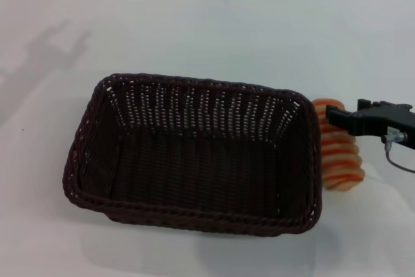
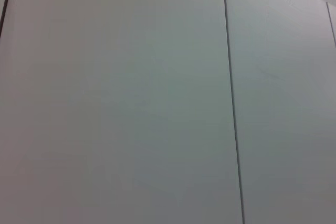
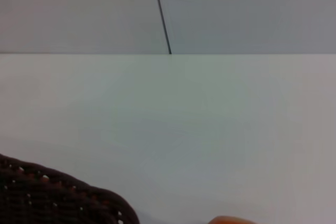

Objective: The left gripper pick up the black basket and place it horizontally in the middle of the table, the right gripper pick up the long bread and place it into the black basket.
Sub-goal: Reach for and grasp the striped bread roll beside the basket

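Right now your landmark is the black basket (image 1: 194, 154): it sits flat on the table (image 1: 194, 30), roughly mid-table, long side running across the head view, open side up, nothing inside it. You'll find the long bread (image 1: 340, 160) just beside the basket's right end, outside the rim, close enough that its near edge is at or behind the basket wall; you can't tell from the head view whether they actually touch. Bread runs lengthwise away from the robot, orange and cream ridges across it. The right gripper (image 1: 337, 117) comes in from the right of the basket, black finger stretched across the far part of the bread, tip almost at the basket's right far corner. Only one finger shows clearly, but the pincer is partly open. You also can't tell if the finger is touching the bread or just over it. Right wrist view gives you a corner of the basket rim (image 3: 63, 198) and a sliver of orange bread (image 3: 231, 220) at the frame edge, with bare table beyond. The left gripper isn't visible anywhere; its wrist camera shows only a plain panelled wall (image 2: 131, 103).
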Robot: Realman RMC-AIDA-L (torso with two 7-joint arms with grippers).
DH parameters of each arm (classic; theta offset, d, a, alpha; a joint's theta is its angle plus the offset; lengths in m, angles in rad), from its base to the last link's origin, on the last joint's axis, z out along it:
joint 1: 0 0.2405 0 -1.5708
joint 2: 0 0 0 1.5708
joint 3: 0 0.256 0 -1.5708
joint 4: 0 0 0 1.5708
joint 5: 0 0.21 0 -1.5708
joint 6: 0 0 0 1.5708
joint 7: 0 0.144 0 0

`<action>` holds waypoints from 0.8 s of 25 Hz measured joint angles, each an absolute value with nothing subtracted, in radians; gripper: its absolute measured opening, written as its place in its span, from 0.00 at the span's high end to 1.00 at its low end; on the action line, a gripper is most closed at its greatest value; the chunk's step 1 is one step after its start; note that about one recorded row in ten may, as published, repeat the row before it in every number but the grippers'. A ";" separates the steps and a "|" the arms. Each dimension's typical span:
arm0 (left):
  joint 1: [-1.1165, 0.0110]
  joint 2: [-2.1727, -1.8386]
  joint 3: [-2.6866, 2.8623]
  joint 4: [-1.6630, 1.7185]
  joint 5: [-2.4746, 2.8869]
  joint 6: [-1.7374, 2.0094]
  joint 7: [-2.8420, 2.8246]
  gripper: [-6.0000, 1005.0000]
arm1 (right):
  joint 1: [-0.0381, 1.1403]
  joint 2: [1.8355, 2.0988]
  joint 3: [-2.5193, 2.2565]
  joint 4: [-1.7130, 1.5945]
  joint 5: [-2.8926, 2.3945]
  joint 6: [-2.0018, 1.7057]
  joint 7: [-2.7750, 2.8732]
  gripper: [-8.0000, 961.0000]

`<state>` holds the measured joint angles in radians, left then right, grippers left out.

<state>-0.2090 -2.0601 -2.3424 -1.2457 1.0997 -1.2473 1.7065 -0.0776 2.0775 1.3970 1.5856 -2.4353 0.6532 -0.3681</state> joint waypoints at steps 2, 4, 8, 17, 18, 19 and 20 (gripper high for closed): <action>-0.209 -2.060 -2.342 -1.246 1.100 -1.248 1.706 0.47 | -0.066 2.078 1.397 1.570 -2.432 0.658 -0.368 0.34; -0.209 -2.060 -2.342 -1.246 1.100 -1.248 1.706 0.47 | -0.060 2.078 1.397 1.561 -2.431 0.660 -0.367 0.34; -0.209 -2.060 -2.344 -1.246 1.100 -1.249 1.706 0.47 | -0.054 2.078 1.398 1.546 -2.423 0.661 -0.363 0.35; -0.208 -2.059 -2.361 -1.249 1.091 -1.269 1.706 0.47 | -0.047 2.076 1.404 1.536 -2.420 0.677 -0.345 0.35; -0.208 -2.059 -2.361 -1.249 1.091 -1.269 1.706 0.47 | -0.047 2.076 1.404 1.536 -2.420 0.677 -0.345 0.35; -0.206 -2.059 -2.363 -1.249 1.085 -1.273 1.706 0.47 | -0.041 2.075 1.410 1.525 -2.420 0.680 -0.344 0.35; -0.206 -2.059 -2.363 -1.249 1.085 -1.273 1.706 0.47 | -0.041 2.075 1.410 1.525 -2.420 0.680 -0.344 0.35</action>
<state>-0.2064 -2.0587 -2.3627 -1.2487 1.0847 -1.2733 1.7057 -0.0414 2.0755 1.4098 1.5249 -2.4204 0.6799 -0.3442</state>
